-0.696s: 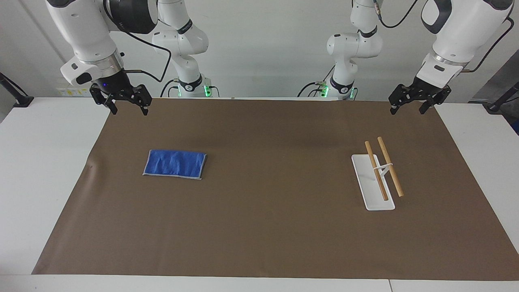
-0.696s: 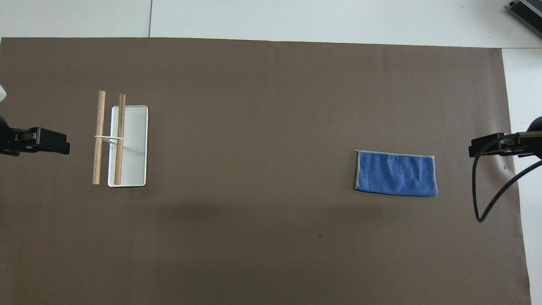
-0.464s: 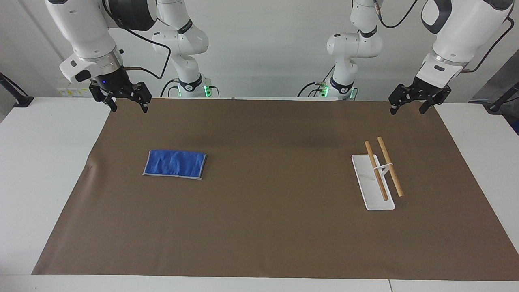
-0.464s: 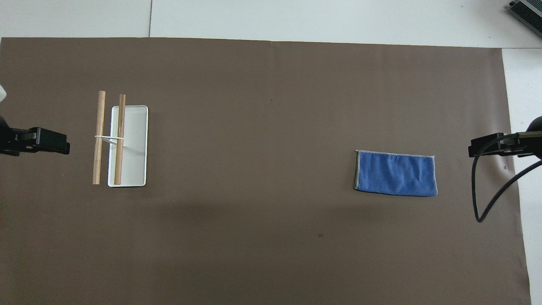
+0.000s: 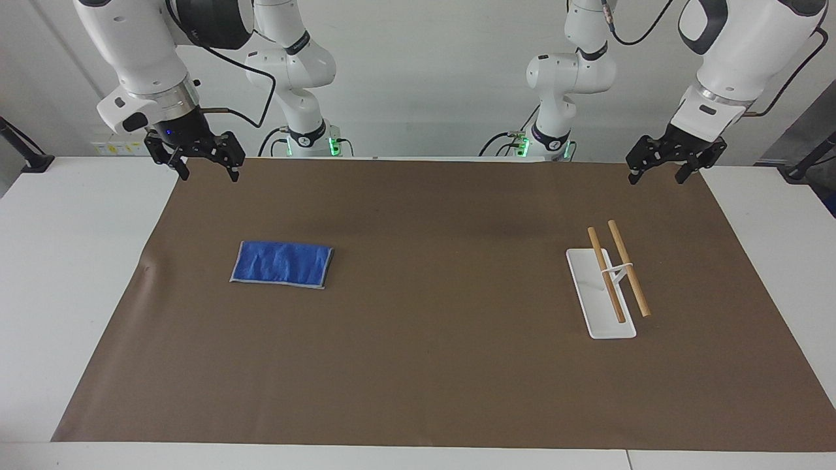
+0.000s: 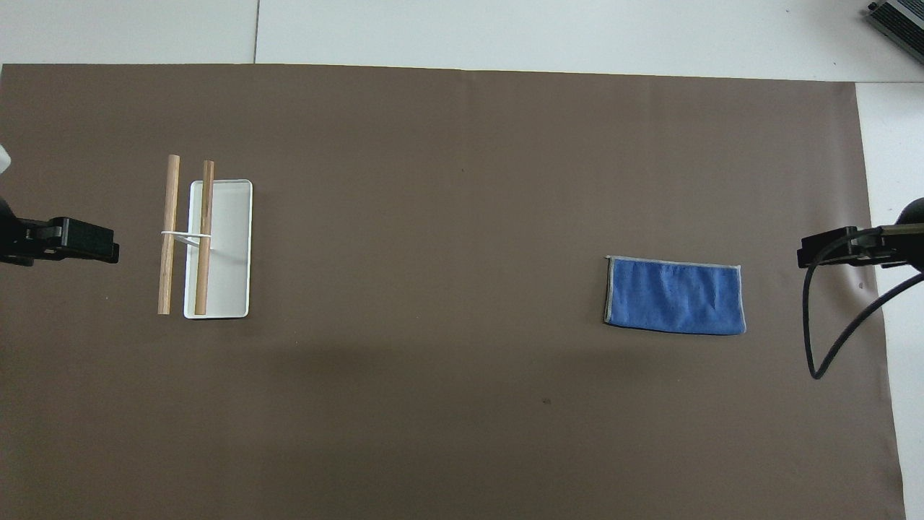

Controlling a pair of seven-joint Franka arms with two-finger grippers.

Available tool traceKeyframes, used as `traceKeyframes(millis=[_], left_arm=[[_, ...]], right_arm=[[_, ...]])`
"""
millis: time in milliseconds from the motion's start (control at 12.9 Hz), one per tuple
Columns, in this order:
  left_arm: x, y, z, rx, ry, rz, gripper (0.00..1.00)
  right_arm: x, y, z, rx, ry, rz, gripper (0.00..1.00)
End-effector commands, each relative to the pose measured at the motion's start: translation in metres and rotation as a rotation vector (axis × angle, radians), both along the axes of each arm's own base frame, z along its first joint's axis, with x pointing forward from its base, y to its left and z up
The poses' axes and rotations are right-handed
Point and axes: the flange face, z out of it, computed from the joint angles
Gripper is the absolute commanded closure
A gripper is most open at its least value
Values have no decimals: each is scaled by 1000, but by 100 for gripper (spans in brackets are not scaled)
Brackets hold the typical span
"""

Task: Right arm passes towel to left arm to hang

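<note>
The right arm's black two-finger gripper [image 5: 205,171] hangs raised over the middle of the mat's side at its own end of the table, fingers spread wide and empty. Below it and well apart, nothing between them, the small bright-blue folded terry towel [image 5: 282,264] lies flat on the mat. Toward the left arm's end stands a white rectangular tray [image 5: 595,307] carrying two slanted wooden bars [image 5: 627,267] on a thin white bracket. The left arm's black gripper [image 5: 665,171] waits raised over the middle of the mat's other side, likewise spread wide and empty, well apart from the tray. A brown mat [image 6: 433,217] covers most of the white table [image 5: 65,261]. A plain pale wall [image 5: 424,78] rises at the robots' bases.
</note>
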Motion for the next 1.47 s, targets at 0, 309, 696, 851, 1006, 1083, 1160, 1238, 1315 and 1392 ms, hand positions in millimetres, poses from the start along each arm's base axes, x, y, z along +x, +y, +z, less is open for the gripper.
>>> traceKeyframes(millis=[0,309,696,851,1006,1083,1160,1238,1315,1392], left_arm=[[-8,2,1,10,6,-4,0],[-8,2,1,10,6,-4,0],[-8,2,1,10,6,-4,0],[-8,2,1,10,4,-4,0],[-8,2,1,10,4,-4,0],[-8,2,1,10,6,-4,0],[-8,2,1,10,4,-4,0],[-8,2,1,10,4,-4,0],[-8,2,1,10,4,-4,0],[-8,2,1,10,4,-4,0]], right_arm=[[-4,-1,1,-5,2,-10,0],[-5,0,-1,-5,7,-6,0],[-5,0,0,-5,2,-6,0],[-3,0,-5,-5,-7,-7,0],[-2,1,-26,-4,-18,-1,0],[0,2,-43,-4,-25,3,0],[2,9,-67,-4,-36,19,0],[3,12,-88,-2,-54,26,0],[6,13,-108,-3,-62,32,0],[7,13,-137,-5,-54,36,0]])
